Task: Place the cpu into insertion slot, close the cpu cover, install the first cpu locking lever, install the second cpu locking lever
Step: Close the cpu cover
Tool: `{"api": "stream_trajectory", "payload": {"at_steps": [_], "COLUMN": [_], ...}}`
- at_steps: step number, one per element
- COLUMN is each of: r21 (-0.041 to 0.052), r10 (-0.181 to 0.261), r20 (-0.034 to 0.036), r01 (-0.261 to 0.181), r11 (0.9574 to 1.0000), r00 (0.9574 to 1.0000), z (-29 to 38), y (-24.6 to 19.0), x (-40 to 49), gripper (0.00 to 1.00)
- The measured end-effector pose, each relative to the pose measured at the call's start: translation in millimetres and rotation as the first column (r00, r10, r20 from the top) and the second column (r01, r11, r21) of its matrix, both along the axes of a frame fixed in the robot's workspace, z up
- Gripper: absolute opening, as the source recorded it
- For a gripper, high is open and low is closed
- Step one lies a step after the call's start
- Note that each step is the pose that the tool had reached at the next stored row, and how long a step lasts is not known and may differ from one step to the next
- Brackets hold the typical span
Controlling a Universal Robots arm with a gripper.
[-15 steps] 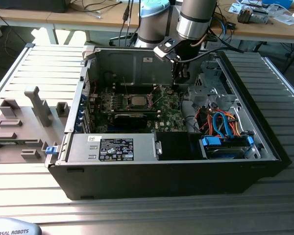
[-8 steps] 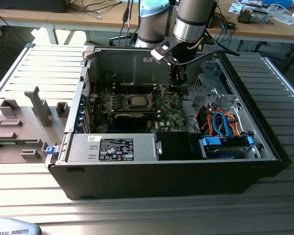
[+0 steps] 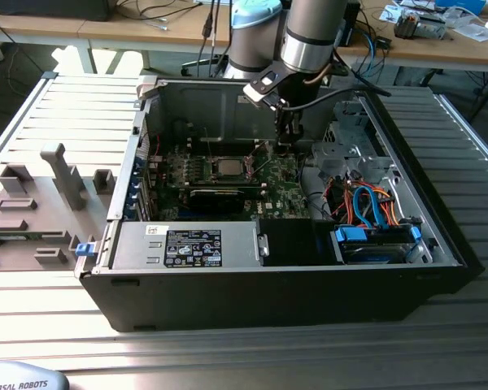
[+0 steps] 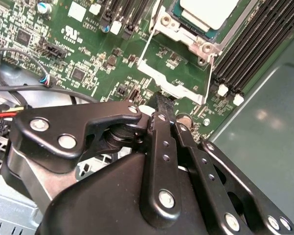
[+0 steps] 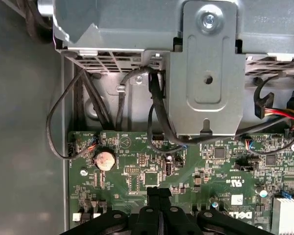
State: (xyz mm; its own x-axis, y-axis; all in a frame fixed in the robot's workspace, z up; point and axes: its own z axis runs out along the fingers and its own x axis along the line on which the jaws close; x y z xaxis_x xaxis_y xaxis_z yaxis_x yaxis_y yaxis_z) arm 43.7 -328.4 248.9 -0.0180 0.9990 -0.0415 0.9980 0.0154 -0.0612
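With the cpu [image 4: 209, 12] seated in the insertion slot [image 4: 186, 30] and the cpu cover [image 4: 170, 82] raised open, the gripper [image 4: 162, 104] (fingers pressed together, holding nothing) sits at the cover's free edge, where an off-centre push may slip off and strike the green board [image 4: 88, 54].

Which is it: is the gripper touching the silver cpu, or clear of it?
Apart. In the second wrist view the gripper ends short of the cpu, with green board between them.

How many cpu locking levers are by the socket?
2, in the second wrist view: one wire lever along one side of the insertion slot, the other lever along the opposite side.
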Motion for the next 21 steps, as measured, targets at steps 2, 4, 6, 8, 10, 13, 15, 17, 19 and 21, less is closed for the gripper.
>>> {"api": "stream_trajectory", "payload": {"at_steps": [2,4,6,8,10,13,15,17,19,21], "r21": [-0.0001,0.0,-0.0001,0.0,-0.0001,0.0,0.0,0.0,0.0,-0.0001], "r10": [0.0,0.0,0.0,0.0,0.0,0.0,0.0,0.0,0.0,0.0], "r20": [-0.0001,-0.0001,0.0,0.0,0.0,0.0,0.0,0.0,0.0,-0.0001], "r01": [0.0,0.0,0.0,0.0,0.0,0.0,0.0,0.0,0.0,0.0], "r11": [1.0,1.0,1.0,1.0,1.0,1.0,1.0,1.0,1.0,1.0], "r00": [1.0,1.0,1.0,1.0,1.0,1.0,1.0,1.0,1.0,1.0], "z": [0.0,0.0,0.0,0.0,0.0,0.0,0.0,0.0,0.0,0.0], "y": [0.0,0.0,0.0,0.0,0.0,0.0,0.0,0.0,0.0,0.0], "x": [-3.9,-6.3,-7.8,-8.9,-10.0,-11.5,-12.3,-12.9,-13.7,-14.3], "gripper": [0.11,0.11,0.11,0.11,0.11,0.11,0.11,0.11,0.11,0.11]}}
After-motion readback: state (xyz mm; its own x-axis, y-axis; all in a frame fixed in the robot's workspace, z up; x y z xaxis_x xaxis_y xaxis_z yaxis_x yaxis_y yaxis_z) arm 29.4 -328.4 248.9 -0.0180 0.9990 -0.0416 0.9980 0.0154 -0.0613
